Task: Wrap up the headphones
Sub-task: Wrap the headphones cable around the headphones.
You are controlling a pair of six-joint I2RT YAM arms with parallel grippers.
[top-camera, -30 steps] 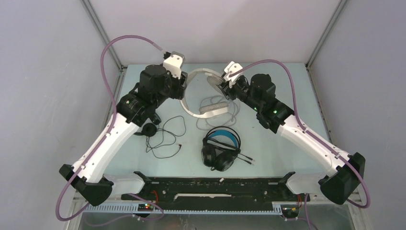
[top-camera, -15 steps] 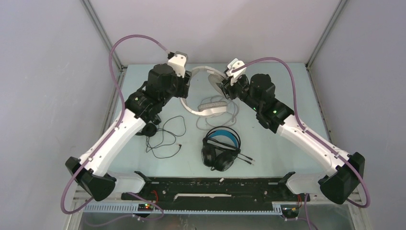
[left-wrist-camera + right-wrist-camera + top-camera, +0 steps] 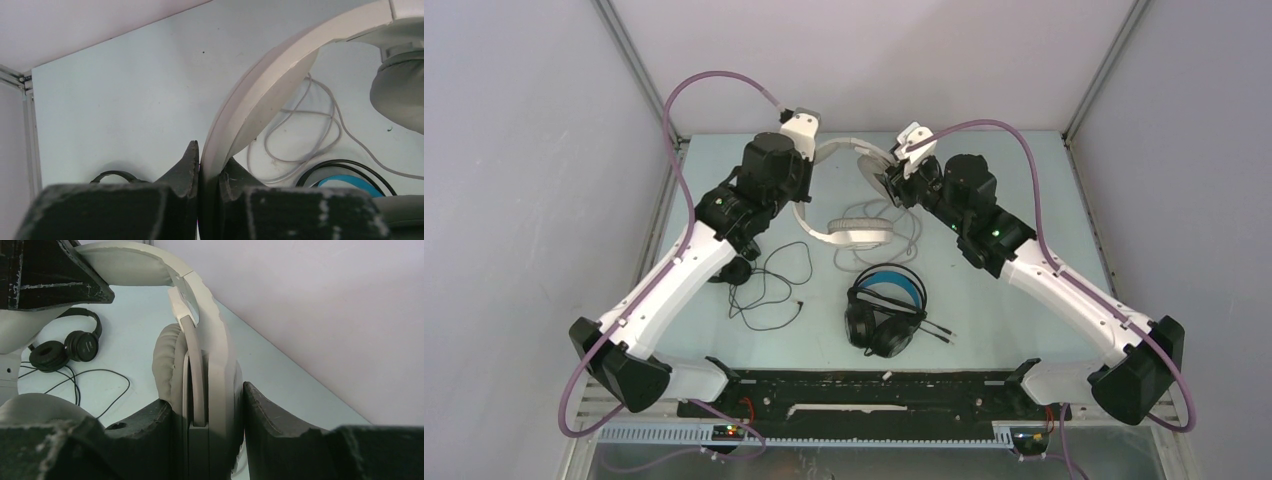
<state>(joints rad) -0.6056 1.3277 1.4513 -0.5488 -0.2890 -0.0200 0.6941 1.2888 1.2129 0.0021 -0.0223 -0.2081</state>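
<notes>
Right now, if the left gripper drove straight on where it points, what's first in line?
The white headphones' headband, which the left gripper is shut on; past it, probably the table, depth unclear.

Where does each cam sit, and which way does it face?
Top external: above and behind the arm bases, looking down on the table; both arms show in full.
Left wrist: on the left arm, looking down along the left end effector, which is shut on the white headphones.
Right wrist: on the right arm, looking leftward across the table past the right end effector, which clamps an ear cup; the small black headphones lie beyond.
Shared: all three views show the white headphones.
</notes>
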